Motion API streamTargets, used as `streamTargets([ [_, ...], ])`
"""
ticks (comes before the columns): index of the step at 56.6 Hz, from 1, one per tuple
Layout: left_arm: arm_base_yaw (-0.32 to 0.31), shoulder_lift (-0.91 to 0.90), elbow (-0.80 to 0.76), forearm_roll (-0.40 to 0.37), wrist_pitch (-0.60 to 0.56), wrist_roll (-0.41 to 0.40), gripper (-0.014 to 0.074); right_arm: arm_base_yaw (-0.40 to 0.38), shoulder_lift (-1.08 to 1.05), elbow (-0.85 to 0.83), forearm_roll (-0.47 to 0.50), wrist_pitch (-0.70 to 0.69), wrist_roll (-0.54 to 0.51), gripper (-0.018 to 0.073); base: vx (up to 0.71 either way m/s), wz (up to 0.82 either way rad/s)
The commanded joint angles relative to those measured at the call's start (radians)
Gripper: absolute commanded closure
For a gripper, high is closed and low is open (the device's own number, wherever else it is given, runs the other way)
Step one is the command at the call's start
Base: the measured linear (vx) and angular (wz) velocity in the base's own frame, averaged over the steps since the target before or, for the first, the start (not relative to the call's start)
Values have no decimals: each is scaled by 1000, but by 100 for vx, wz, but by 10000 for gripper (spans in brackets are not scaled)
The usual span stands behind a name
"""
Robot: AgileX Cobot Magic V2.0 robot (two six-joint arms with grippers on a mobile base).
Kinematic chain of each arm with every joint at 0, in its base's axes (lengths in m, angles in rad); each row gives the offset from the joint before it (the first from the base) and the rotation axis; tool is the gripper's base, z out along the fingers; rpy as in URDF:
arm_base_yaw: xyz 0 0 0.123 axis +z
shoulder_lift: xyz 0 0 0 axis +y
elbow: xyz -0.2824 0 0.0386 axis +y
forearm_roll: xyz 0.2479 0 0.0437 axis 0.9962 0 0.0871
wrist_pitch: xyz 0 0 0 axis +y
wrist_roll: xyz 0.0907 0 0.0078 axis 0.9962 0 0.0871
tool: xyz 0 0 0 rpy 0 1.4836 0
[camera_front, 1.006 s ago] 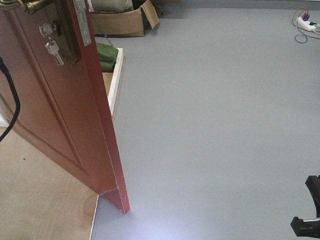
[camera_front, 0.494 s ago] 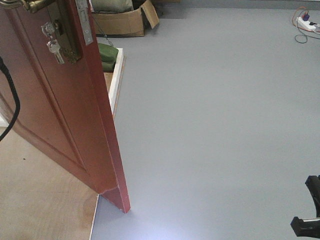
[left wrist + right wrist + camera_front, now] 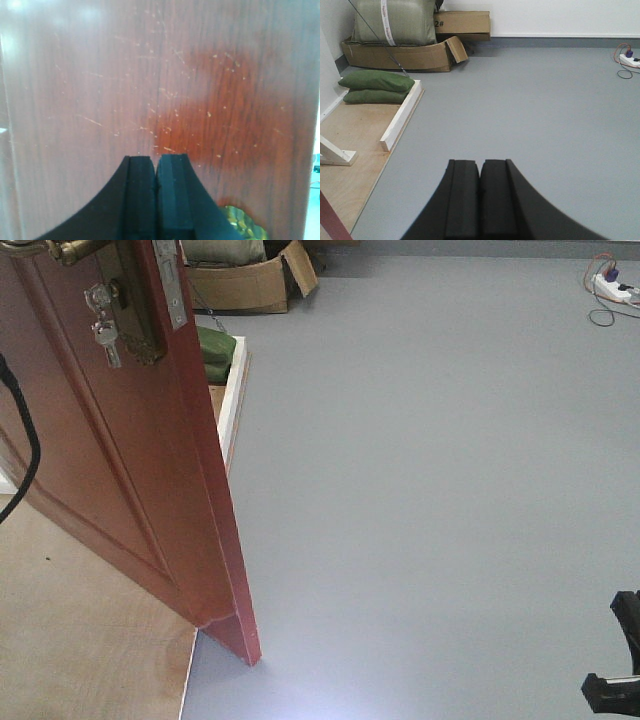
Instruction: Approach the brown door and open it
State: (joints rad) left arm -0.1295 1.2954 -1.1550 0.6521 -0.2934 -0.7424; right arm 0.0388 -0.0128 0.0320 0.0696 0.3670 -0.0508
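Note:
The brown door [image 3: 130,470] stands open at the left of the front view, its edge toward me, with a brass handle [image 3: 60,250] and a key [image 3: 103,335] in the lock. In the left wrist view the door face [image 3: 160,75] fills the frame, and my left gripper [image 3: 156,159] is shut and empty right against it, a bit of brass [image 3: 242,222] at lower right. My right gripper [image 3: 480,164] is shut and empty above the grey floor; part of it shows at the front view's lower right [image 3: 615,680].
Cardboard boxes [image 3: 245,280] and green sandbags [image 3: 213,350] sit beyond the door by a white wooden frame [image 3: 232,400]. A power strip with cables [image 3: 610,285] lies at the far right. Grey floor [image 3: 430,490] stretches ahead; wood flooring [image 3: 80,640] lies at the left.
The door has swung very slightly; the lock has shifted a little to the right in the front view. The right arm has not moved.

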Motion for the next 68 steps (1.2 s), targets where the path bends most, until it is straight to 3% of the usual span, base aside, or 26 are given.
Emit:
streamTargets([
  [1,-6,-28,-33,-25,-57,1,545,0,-6,4,-3,-77,-6,559,1,0],
  [68,-6,-28,-33,-25,-57,1,545,0,-6,4,-3,-77,-6,559,9,-4],
])
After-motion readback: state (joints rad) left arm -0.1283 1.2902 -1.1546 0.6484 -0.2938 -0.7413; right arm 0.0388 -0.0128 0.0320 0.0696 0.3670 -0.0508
